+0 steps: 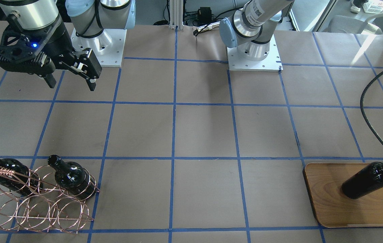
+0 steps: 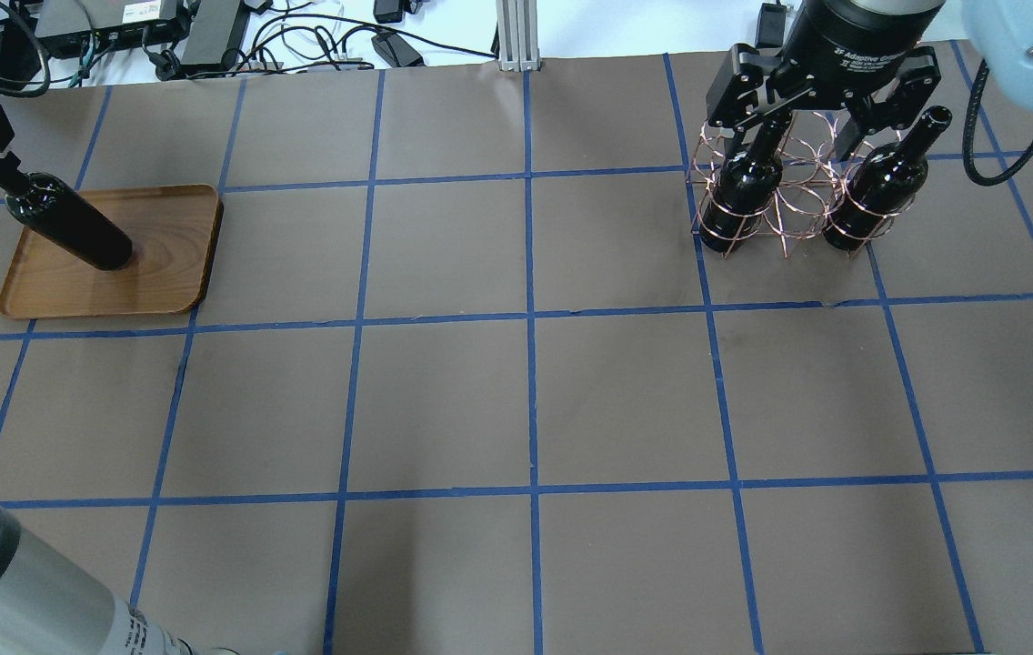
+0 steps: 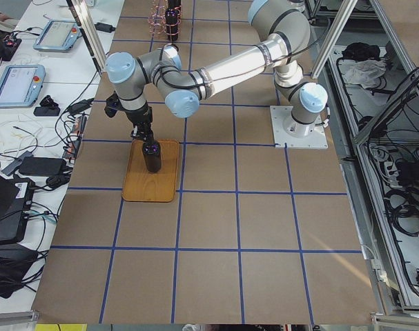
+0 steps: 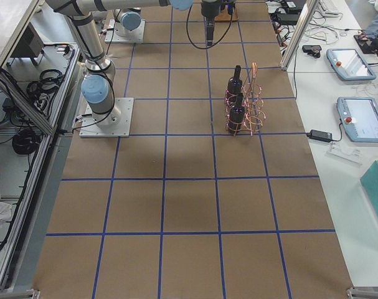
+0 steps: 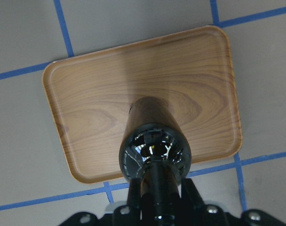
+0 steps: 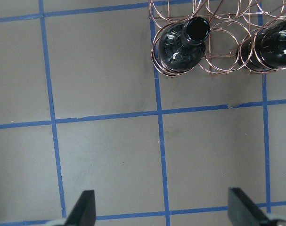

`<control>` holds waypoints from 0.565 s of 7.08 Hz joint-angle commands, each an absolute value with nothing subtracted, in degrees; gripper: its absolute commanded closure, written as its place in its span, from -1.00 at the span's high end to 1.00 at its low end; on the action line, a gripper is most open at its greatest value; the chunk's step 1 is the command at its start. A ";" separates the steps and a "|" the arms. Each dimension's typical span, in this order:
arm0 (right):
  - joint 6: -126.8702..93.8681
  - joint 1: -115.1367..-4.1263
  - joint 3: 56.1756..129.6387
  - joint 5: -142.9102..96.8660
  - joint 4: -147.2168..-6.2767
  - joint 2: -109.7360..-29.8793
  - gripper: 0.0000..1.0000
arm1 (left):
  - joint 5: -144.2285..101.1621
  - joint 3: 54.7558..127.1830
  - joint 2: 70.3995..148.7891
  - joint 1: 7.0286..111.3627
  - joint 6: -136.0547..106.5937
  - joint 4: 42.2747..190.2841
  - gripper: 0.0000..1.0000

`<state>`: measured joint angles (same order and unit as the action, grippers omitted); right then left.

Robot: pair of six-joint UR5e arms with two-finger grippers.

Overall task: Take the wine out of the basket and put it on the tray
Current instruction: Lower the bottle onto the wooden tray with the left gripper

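The tray [image 2: 173, 273] lies at the robot's left end of the table [image 2: 526, 400] and contains one wine bottle [image 2: 80, 232]. The bottle is upright, with its base on the tray floor near the middle, away from the rim. The left gripper [image 5: 159, 200] is clamped on this bottle's neck, with one finger on each side, as the left wrist view shows. The basket [image 1: 39, 216] stands at the robot's right end of the table, well apart from the tray. It holds two other bottles, upright with necks up, each inside a stack of wire rings. One [image 6: 180, 47] is at one end of the row and the second [image 6: 274, 49] is at the opposite end, with wire rings between them. These bottles do not touch each other. The right gripper [image 6: 164, 207] hangs above bare table beside the basket, its jaws spread wide and gripping nothing.
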<state>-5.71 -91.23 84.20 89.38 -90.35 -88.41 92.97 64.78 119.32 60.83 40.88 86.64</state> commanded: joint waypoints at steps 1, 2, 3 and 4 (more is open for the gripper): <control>-5.71 -91.23 84.20 89.38 -90.35 -88.42 1.00 | 92.99 64.78 119.97 60.82 41.04 85.43 -1.00; -5.71 -91.23 84.20 89.38 -90.35 -88.42 1.00 | 92.90 64.78 119.97 60.82 42.00 85.08 -0.35; -5.71 -91.23 84.20 89.38 -90.35 -88.42 1.00 | 90.20 64.95 119.45 60.82 42.79 85.17 0.29; -5.71 -91.23 84.20 89.38 -90.35 -88.42 1.00 | 89.13 65.39 118.83 60.82 42.63 85.34 0.46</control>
